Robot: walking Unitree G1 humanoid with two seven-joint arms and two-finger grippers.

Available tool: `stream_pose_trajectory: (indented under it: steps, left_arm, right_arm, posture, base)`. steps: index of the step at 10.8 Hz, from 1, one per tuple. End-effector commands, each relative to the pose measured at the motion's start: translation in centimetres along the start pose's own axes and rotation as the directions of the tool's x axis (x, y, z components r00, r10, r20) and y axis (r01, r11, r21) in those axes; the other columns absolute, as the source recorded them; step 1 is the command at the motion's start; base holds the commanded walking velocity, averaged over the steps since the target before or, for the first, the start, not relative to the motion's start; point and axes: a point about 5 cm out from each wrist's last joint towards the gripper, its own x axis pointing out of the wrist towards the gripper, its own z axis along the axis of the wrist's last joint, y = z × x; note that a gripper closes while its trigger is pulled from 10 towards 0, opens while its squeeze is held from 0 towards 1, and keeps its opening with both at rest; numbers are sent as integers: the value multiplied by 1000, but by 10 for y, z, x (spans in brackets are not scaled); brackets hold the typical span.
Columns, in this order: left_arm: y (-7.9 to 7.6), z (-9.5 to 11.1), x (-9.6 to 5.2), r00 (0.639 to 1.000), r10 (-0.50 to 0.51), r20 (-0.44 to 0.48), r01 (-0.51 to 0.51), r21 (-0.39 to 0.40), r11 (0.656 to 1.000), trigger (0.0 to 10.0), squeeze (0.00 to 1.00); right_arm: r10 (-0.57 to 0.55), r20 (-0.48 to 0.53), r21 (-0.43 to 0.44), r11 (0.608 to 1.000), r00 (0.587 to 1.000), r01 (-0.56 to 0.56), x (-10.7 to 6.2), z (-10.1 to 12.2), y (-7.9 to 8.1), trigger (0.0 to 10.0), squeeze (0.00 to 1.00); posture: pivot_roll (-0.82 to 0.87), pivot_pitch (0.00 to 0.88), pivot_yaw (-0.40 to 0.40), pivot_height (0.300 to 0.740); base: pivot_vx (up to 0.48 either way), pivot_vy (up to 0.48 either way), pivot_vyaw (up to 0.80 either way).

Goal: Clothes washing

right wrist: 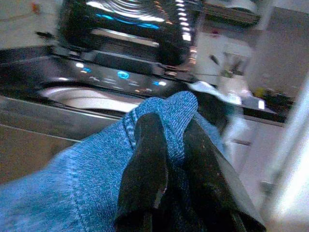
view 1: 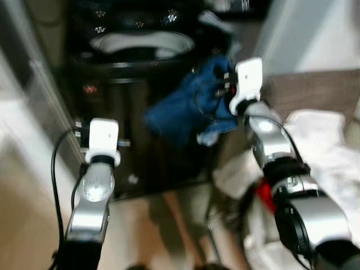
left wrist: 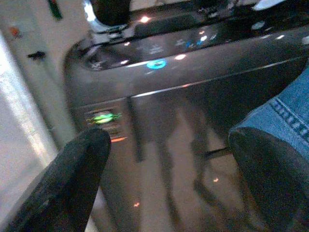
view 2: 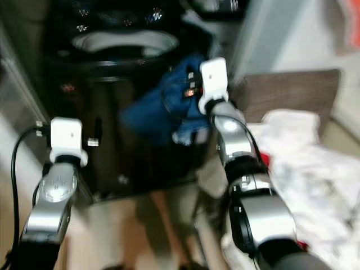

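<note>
Directly ahead, a tall black top-loading washing machine (view 1: 140, 107) is seen, its lid raised and the pale grey rim of its round drum opening (view 1: 143, 42) exposed at the top, with small lit symbols along the glossy control panel (right wrist: 120, 75) behind it. To the robot's right, a heap of white crumpled laundry (view 1: 323, 152) is spread over the floor beside a brown wood-look surface (view 1: 315, 90). A blue denim garment (view 1: 197, 104) is held up against the machine's upper right front corner, just below and beside the drum opening, its loose folds hanging down over the dark front panel. The right gripper (right wrist: 166, 145) is clamped on a bunched fold of this denim, the two black fingers (right wrist: 145, 164) drawn close together with cloth pinched between them. The left gripper (left wrist: 169, 164) is held low before the machine's front panel, near a small green indicator light (left wrist: 104, 117); its fingers are spread wide apart with nothing between them, and an edge of the denim is visible just beside one fingertip.
</note>
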Motion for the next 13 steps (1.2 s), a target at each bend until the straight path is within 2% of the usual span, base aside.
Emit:
stream_pose_trajectory:
  steps: [1,3,4,6,8,9,11,13]
  left_arm:
    - [-3,5,1,1000,-7,19,7,-3,1000,10000,0]
    - [-2,5,0,1000,1,22,0,-9,1000,10000,0]
    - [-2,5,0,1000,1,22,-1,-9,1000,10000,0]
    - [-2,5,-1,1000,2,24,-1,-8,1000,10000,0]
    - [-2,5,-2,1000,4,24,-4,-6,1000,10000,0]
    - [-1,2,-1,1000,17,8,-17,87,996,10000,0]
    - [3,-1,3,998,53,-23,-51,84,995,10000,0]
    - [-1,1,2,1000,14,-11,-13,97,995,10000,0]
  right_arm:
    - [-15,50,9,1000,999,15,6,14,-5,0,0]
    - [-13,41,3,1000,999,13,14,22,-5,0,0]
    - [-3,27,-35,999,1000,4,20,29,-5,0,0]
    - [6,45,-9,1000,999,-6,22,32,-4,0,0]
    - [17,24,12,1000,1000,-17,19,22,3,0,0]
    - [1,18,32,999,1000,-1,16,16,3,0,0]
    - [-26,-13,40,999,1000,27,13,8,3,0,0]
    - [-57,-52,18,998,997,58,7,-4,3,0,0]
  posture:
    - [40,0,-55,740]
    - [41,0,-55,740]
    - [45,0,-59,740]
    - [52,0,-64,740]
    - [65,0,-73,740]
    - [69,0,-76,740]
    - [68,0,-77,740]
    - [56,0,-69,740]
  base:
    - [469,0,0]
    - [465,0,0]
    - [465,0,0]
    - [463,0,691]
    - [463,0,572]
    - [0,0,500]
    - [0,0,575]
    - [0,0,234]
